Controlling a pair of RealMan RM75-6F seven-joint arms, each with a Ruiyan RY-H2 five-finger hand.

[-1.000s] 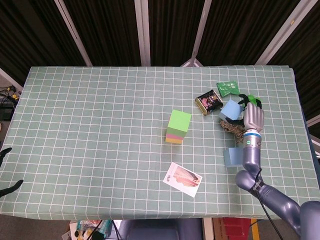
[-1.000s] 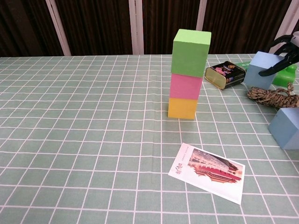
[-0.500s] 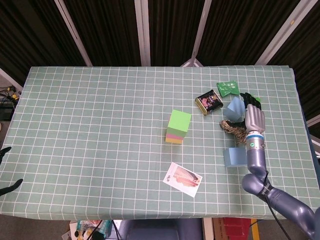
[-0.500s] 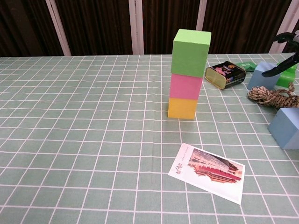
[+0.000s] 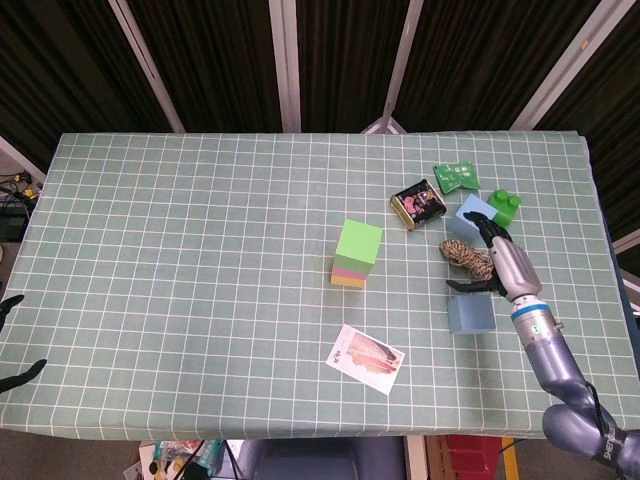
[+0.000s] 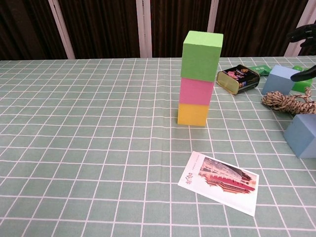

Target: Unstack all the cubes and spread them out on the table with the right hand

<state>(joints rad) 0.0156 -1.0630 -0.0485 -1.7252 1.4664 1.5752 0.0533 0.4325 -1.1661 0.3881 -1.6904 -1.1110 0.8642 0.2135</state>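
Note:
A stack of three cubes stands mid-table: a green cube [image 5: 358, 241] [image 6: 201, 48] on top, a pink cube [image 6: 196, 91] under it and a yellow cube [image 6: 192, 114] at the bottom. One light-blue cube [image 5: 470, 212] [image 6: 280, 79] rests on the table beside the tin. A second blue cube [image 5: 471, 314] [image 6: 302, 136] sits nearer the front. My right hand [image 5: 501, 264] hovers between the two blue cubes with its fingers apart and holds nothing. In the chest view only its dark fingertips [image 6: 302, 35] show at the right edge. My left hand shows only its fingertips, at the left edge of the head view.
A coil of rope [image 5: 465, 255] [image 6: 288, 102] lies just left of the right hand. Behind it are a dark tin [image 5: 418, 203] [image 6: 238, 78], a green packet [image 5: 457, 177] and a green toy brick [image 5: 503, 203]. A picture card [image 5: 367, 358] [image 6: 221, 181] lies in front of the stack.
My right hand has let go of the light-blue cube, which now rests flat by the tin. The hand has drawn back toward the front of the table.

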